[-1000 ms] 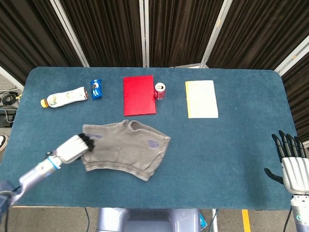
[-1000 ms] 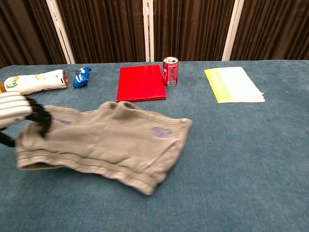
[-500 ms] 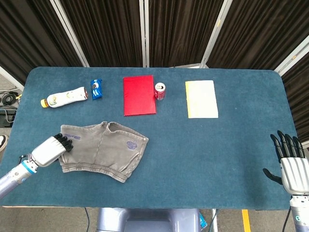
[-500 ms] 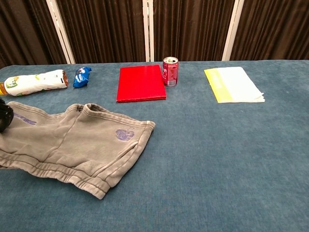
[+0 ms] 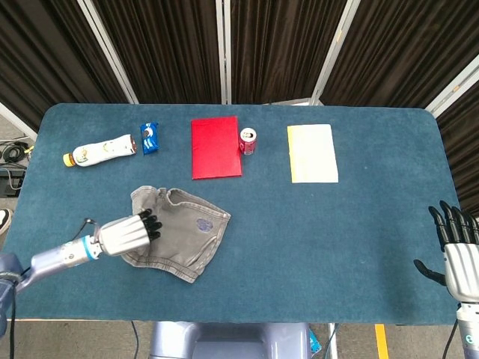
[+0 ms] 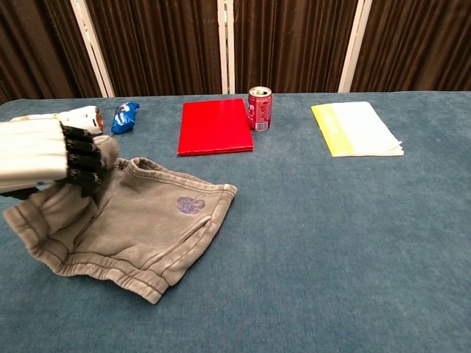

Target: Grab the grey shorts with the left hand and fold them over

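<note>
1. The left hand (image 5: 129, 233) is gripping the left edge of the grey shorts (image 5: 191, 228), its fingers curled into the cloth and lifting that edge off the table, so the fabric is bunching beneath it in the chest view.
2. The shorts are lying on the near-left part of the blue table (image 5: 359, 224), the right portion flat, well apart from the other items.
3. The shorts are looking soft, light and limp; they are likely to sag and drag, so holding a hem or waistband edge seems best.
4. The right hand (image 5: 458, 250) is hovering at the table's near-right edge, fingers spread and holding nothing.
5. The felt-like tabletop is probably adding friction. Dark curtains are hanging behind.
</note>
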